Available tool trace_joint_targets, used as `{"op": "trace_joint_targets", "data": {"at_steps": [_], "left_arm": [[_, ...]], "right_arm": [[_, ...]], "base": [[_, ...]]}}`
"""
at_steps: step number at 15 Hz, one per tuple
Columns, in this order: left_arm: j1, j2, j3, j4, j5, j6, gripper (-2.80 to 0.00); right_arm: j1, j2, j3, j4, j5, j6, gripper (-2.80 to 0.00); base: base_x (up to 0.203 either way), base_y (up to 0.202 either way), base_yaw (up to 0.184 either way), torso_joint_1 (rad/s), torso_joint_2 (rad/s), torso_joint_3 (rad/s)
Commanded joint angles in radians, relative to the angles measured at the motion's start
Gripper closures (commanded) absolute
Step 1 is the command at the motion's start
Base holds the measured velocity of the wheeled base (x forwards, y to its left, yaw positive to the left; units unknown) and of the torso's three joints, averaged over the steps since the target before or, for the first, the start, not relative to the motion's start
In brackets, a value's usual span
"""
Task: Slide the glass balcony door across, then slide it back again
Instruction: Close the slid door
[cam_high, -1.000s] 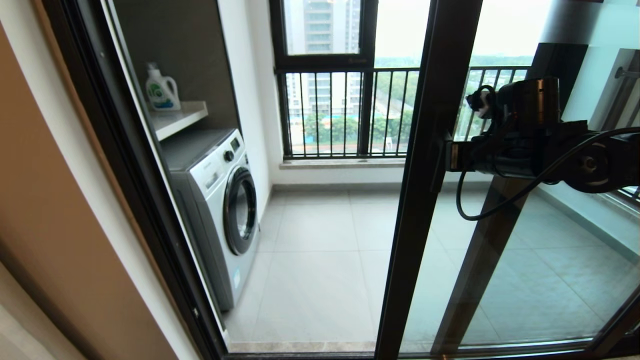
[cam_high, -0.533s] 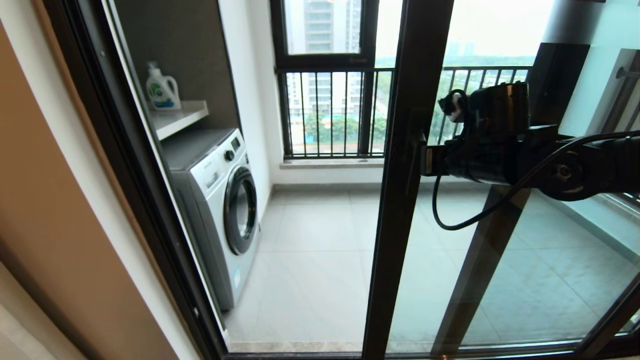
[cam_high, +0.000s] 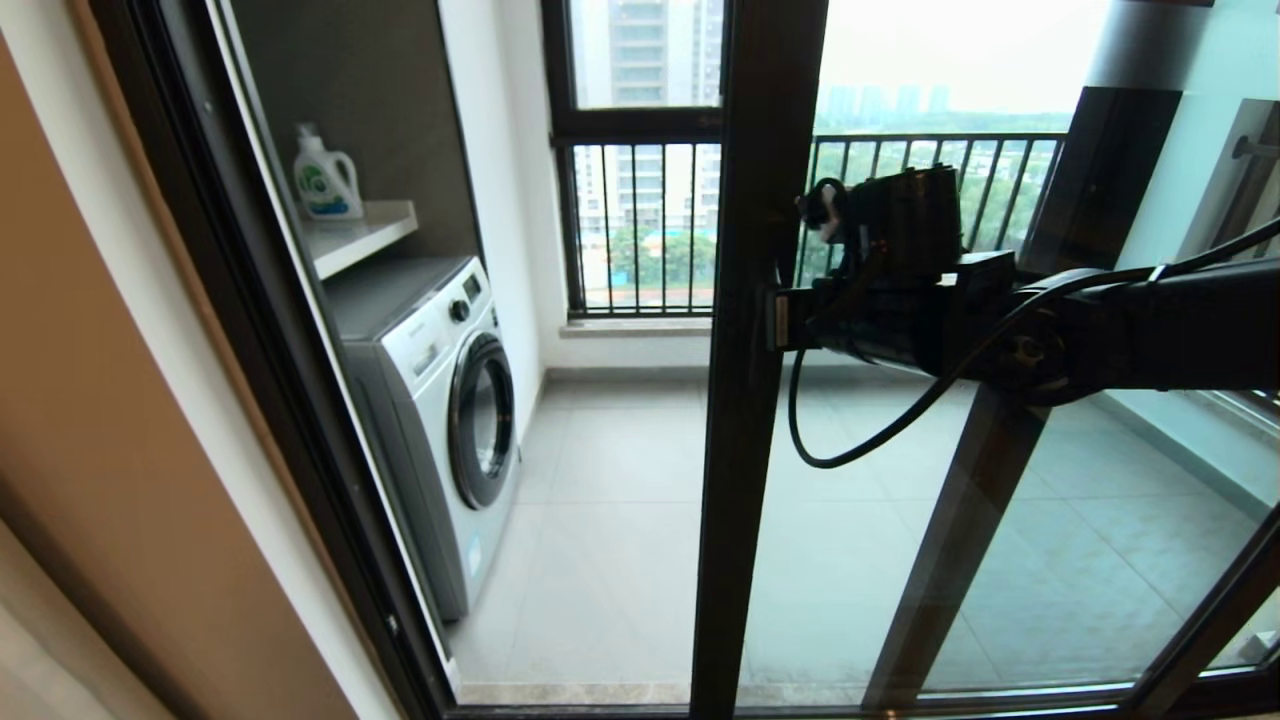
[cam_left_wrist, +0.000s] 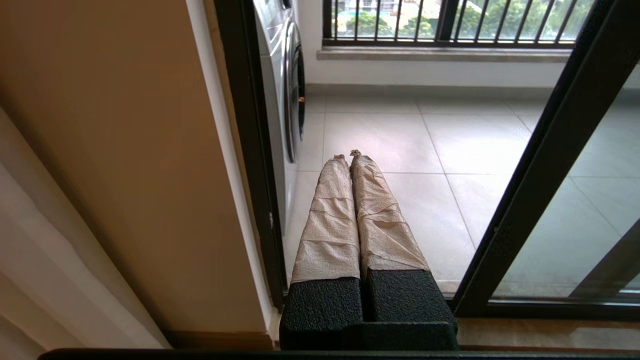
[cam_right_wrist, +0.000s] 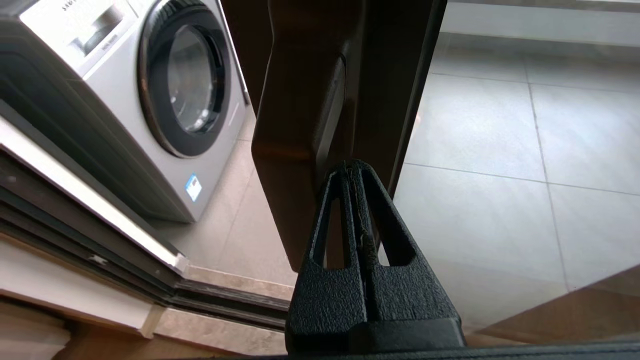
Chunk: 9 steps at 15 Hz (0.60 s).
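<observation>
The glass balcony door (cam_high: 745, 450) stands partway across the opening, its dark upright edge in the middle of the head view. My right gripper (cam_high: 777, 320) is shut, and its tips press against that upright beside the black bar handle (cam_right_wrist: 332, 105). In the right wrist view the shut fingers (cam_right_wrist: 352, 172) touch the brown-black frame (cam_right_wrist: 292, 115) with nothing between them. My left gripper (cam_left_wrist: 348, 156) is shut and parked low by the left jamb, its fingers wrapped in beige paper. The door's edge (cam_left_wrist: 542, 170) is off to its side, apart from it.
On the balcony a washing machine (cam_high: 440, 400) stands under a shelf (cam_high: 360, 235) holding a detergent bottle (cam_high: 325, 180). A railed window (cam_high: 645, 225) closes the far side. A second dark-framed panel (cam_high: 960, 530) lies behind the door. The opening's jamb (cam_high: 270, 330) is at left.
The door has slid left, narrowing the open gap toward the washing machine. My right arm has travelled left with it, still pressed to the frame.
</observation>
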Motion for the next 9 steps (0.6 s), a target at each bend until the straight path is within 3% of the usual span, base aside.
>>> {"op": "trace_joint_targets", "data": {"at_steps": [1,9], "left_arm": [[0.0,0.002,0.0,0.001,0.001,0.0,0.0],[0.0,0.002,0.0,0.001,0.001,0.0,0.0]], "right_arm": [[0.028,0.05,-0.051,0.0,-0.005,0.007,0.0],[0.162,0.129,-0.112,0.001,-0.039,0.046,0.0]], "base": [[0.0,0.0,0.0,0.0,0.0,0.0],[0.0,0.0,0.0,0.0,0.0,0.0]]}}
